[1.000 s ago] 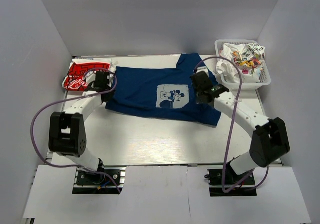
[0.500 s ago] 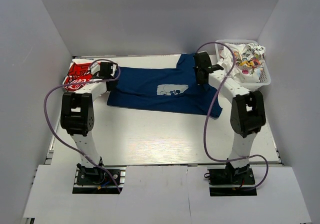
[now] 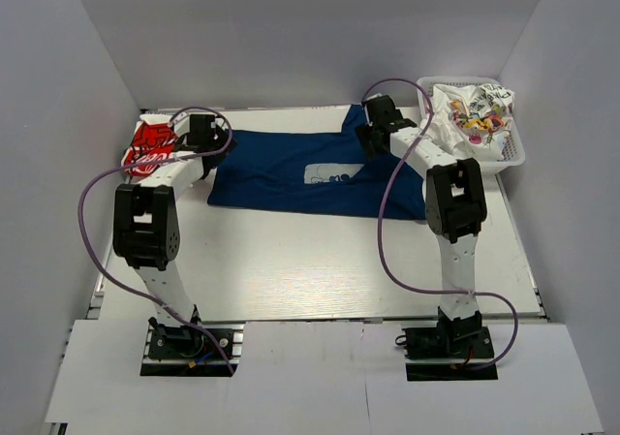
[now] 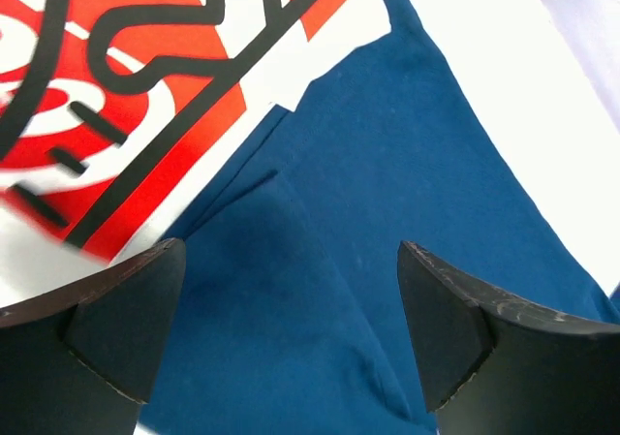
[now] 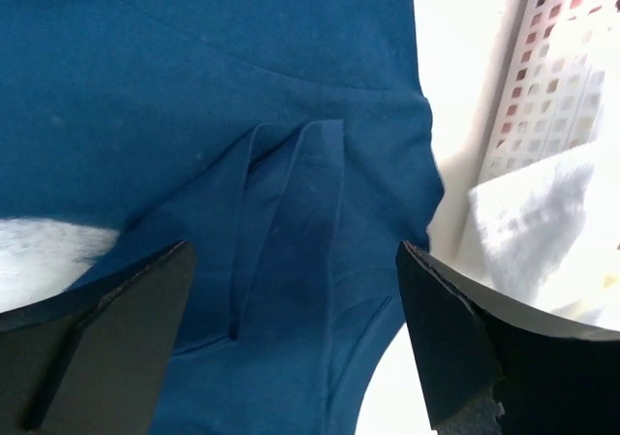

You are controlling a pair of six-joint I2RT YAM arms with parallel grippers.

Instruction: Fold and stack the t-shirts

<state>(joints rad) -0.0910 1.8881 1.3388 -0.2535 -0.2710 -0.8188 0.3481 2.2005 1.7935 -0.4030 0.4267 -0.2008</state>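
A navy blue t-shirt (image 3: 291, 173) lies spread across the back of the table, its near part folded up so only the top strip of its pale print (image 3: 325, 173) shows. Over its left end hovers my left gripper (image 3: 205, 130), open, blue cloth (image 4: 320, 290) lying loose between the fingers (image 4: 121, 324). My right gripper (image 3: 378, 125) is open above the shirt's right end, a creased fold (image 5: 291, 232) below its spread fingers (image 5: 455, 338). A red-and-white lettered t-shirt (image 3: 153, 146) lies folded at the back left, also seen in the left wrist view (image 4: 126, 77). White printed t-shirts (image 3: 470, 115) fill the basket.
A white plastic lattice basket (image 3: 513, 154) stands at the back right, its wall (image 5: 552, 77) close beside my right gripper. White walls enclose the table on three sides. Purple cables loop from both arms over the table.
Both grippers carried the shirt's near edge toward the back, folding it over, then opened and let the cloth go. The print is now mostly covered.
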